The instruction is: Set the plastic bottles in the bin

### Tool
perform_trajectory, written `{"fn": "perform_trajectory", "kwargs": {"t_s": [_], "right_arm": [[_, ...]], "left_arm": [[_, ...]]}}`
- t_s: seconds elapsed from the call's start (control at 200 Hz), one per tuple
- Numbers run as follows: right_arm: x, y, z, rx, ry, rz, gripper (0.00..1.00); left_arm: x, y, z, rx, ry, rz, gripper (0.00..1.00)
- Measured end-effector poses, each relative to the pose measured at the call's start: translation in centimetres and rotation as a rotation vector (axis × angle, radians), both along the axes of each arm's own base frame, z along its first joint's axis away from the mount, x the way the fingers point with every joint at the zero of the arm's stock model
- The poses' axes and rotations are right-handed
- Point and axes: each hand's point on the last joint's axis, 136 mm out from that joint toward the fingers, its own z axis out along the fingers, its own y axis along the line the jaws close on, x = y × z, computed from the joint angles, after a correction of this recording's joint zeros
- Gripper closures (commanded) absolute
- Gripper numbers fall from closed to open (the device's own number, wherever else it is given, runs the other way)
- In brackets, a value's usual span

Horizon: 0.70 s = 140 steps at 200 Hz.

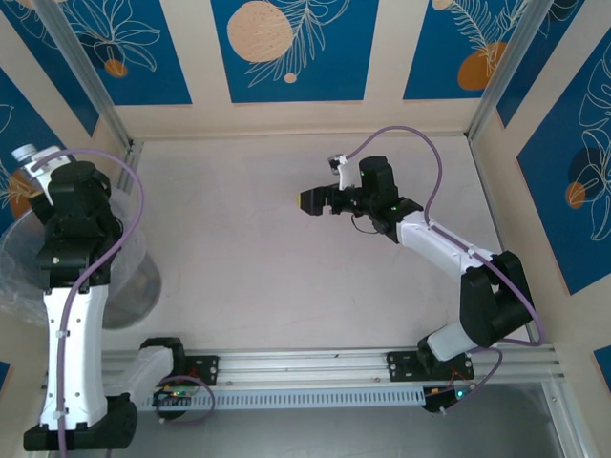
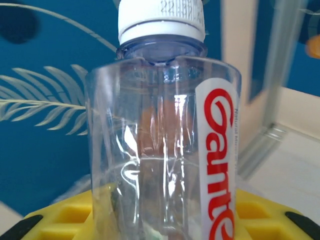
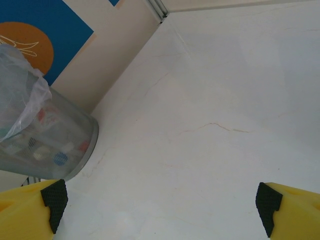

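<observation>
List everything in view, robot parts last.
bottle: one, clear, white cap, white label with red lettering, held by the left fingers over the bin.
bin: one, grey mesh, table's left edge; blurred red, white and blue items inside.
bag: one, clear, crinkled, lining the bin.
table: one, off-white, under both arms.
wall panels: several, blue with orange discs and white leaves, around the table.
left arm: white and black, over the bin.
right arm: white and black, over the table's middle.
left fingers: yellow, shut on the bottle.
right fingers: yellow, black pads, open.
</observation>
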Motion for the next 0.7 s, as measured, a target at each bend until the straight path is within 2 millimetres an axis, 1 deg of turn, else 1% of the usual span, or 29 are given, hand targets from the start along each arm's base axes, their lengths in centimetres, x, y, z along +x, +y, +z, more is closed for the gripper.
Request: {"fn": "perform_trajectory", "kwargs": {"t_s": [0.12, 0.235, 0.345, 0.4, 0.48, 0.64, 0.7], "right_arm": [[0.0, -0.3, 0.2, -0.008, -0.017, 0.002, 0.01], [-0.1, -0.4, 0.6, -0.013, -0.032, 0.006, 0.01], [0.0, -0.4, 1.1, -0.012, -0.041, 0.007, 0.01], [0.1, -0.3, 1.4, -0.009, -0.046, 0.007, 0.01], [0.2, -0.3, 1.8, -0.006, -0.052, 0.006, 0.01], [0.1, -0.1, 1.9, 0.000, -0.048, 0.006, 0.01], [0.0, 0.0, 1.9, 0.000, -0.047, 0.007, 0.01]], "left_arm": [[-1.5, 3.5, -0.6, 0.006, 0.010, 0.157, 0.66], [-2.8, 6.6, -2.2, -0.014, 0.019, 0.267, 0.66], [-3.5, 8.8, -3.7, -0.035, 0.005, 0.318, 0.64], [-3.3, 9.6, -4.4, -0.038, -0.005, 0.320, 0.64], [-2.5, 10.3, -5.4, -0.036, -0.010, 0.296, 0.63], [0.2, 11.1, -7.1, -0.005, 0.004, 0.200, 0.63], [1.0, 11.4, -7.8, 0.003, 0.009, 0.174, 0.60]]}}
